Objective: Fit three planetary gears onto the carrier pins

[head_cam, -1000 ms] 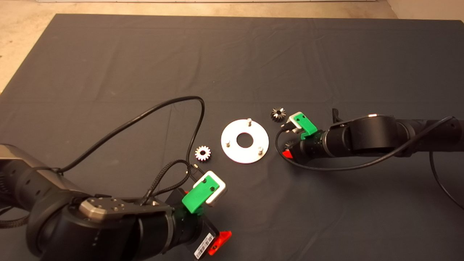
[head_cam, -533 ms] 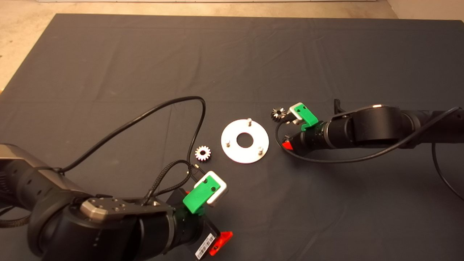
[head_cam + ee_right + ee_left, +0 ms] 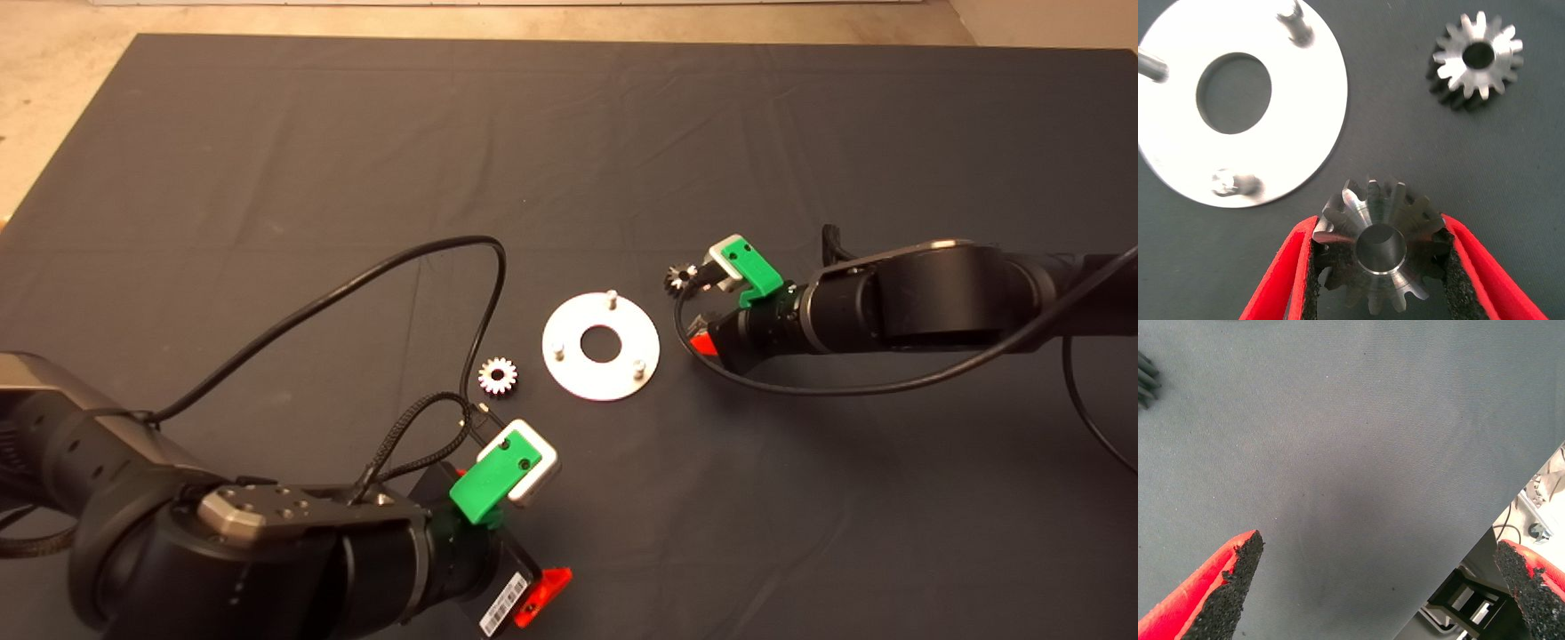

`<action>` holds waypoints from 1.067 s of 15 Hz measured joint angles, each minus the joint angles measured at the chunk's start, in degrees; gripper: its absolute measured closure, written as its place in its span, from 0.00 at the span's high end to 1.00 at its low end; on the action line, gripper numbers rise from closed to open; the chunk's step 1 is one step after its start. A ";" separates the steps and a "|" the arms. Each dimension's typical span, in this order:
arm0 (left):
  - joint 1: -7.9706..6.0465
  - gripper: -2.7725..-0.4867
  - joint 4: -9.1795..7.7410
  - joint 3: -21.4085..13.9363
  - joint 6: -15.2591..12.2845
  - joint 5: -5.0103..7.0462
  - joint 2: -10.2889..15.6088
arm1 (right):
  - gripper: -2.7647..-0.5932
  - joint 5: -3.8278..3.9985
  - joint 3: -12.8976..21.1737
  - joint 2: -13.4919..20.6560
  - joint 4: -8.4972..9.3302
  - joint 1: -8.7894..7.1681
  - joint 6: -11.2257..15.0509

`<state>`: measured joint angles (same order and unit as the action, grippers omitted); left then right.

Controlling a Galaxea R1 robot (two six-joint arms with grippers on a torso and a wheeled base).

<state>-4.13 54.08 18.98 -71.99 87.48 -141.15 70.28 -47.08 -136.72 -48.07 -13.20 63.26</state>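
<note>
The silver carrier disc (image 3: 569, 364) lies mid-mat with three carrier pins (image 3: 612, 297) standing near its rim, all bare. One planetary gear (image 3: 498, 375) lies just left of the disc. A second gear (image 3: 679, 278) lies at the disc's far right, partly behind the right wrist camera. My right gripper (image 3: 701, 334) is just right of the disc, shut on a third gear (image 3: 1381, 257), which is partly hidden in the head view. The right wrist view also shows the disc (image 3: 1311, 100) and the loose gear (image 3: 1477, 60). My left gripper (image 3: 508, 532) is open and empty (image 3: 1378, 587) near the mat's front edge.
A black cable (image 3: 356, 284) loops from the left arm over the mat, ending close to the left gear. Another cable (image 3: 800, 391) hangs under the right arm. The mat's front edge and the floor gear (image 3: 1531, 520) beyond it show in the left wrist view.
My right gripper has moved toward the far side of the mat with the gear held, nearer the loose gear by the disc. The left arm and the other parts have not moved.
</note>
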 joint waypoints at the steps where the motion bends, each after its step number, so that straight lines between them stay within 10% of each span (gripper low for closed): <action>1: 0.00 0.89 0.00 0.00 0.00 0.00 0.00 | 0.21 0.04 0.81 0.02 -0.02 -0.44 0.00; 16: -0.02 0.89 0.00 0.00 -0.61 0.00 -0.81 | 0.21 0.15 3.32 -5.10 0.15 -0.62 0.24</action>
<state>-4.16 54.08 18.98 -72.59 87.48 -141.96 70.43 -43.76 -141.81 -47.92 -13.82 63.50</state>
